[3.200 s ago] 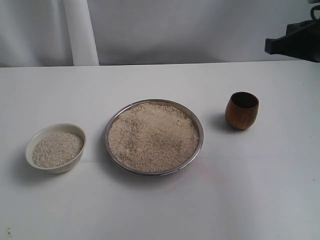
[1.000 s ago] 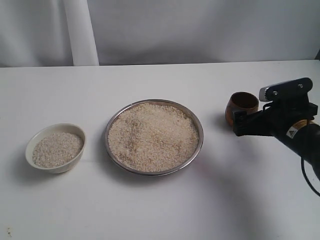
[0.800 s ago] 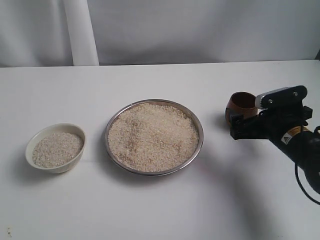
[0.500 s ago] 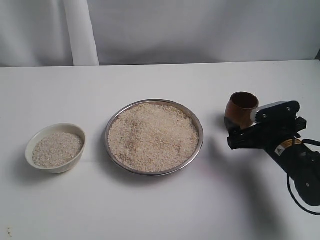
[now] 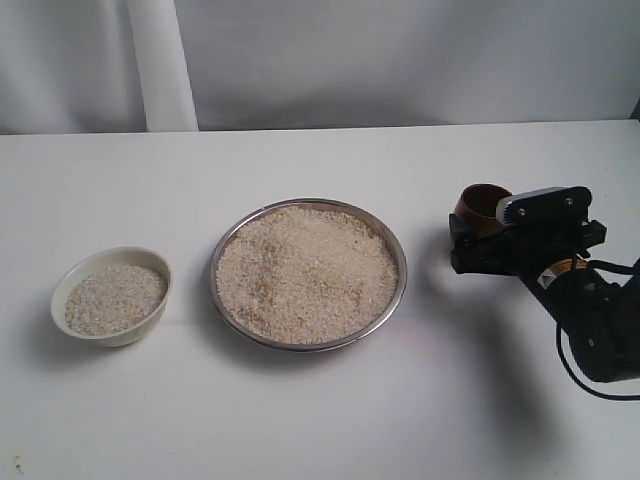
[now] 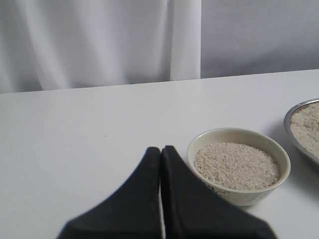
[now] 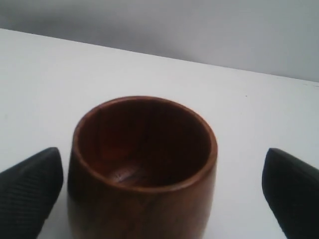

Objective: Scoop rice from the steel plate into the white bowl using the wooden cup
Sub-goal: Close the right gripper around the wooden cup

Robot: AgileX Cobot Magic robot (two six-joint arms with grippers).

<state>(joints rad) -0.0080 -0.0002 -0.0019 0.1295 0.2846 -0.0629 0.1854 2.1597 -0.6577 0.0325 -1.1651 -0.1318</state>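
The wooden cup (image 5: 478, 203) stands upright and empty on the table, right of the steel plate (image 5: 401, 262). My right gripper (image 5: 463, 244) is open at the cup, partly hiding it. In the right wrist view the cup (image 7: 142, 169) sits between the two black fingers (image 7: 31, 191), nearer one of them, with a gap on both sides. The plate holds a broad heap of rice (image 5: 305, 272). At the left, the white bowl (image 5: 60, 290) also has rice in it. My left gripper (image 6: 160, 150) is shut and empty, beside the white bowl (image 6: 199, 145).
A white table carries everything, with a pale curtain behind its far edge. The plate's rim (image 6: 298, 107) shows at the border of the left wrist view. A black cable (image 5: 585, 375) hangs from the right arm near the table's right side.
The right arm came in from the right, dropped lower and slid left until its open fingers stood around the cup. Cup, plate and bowl have stayed put.
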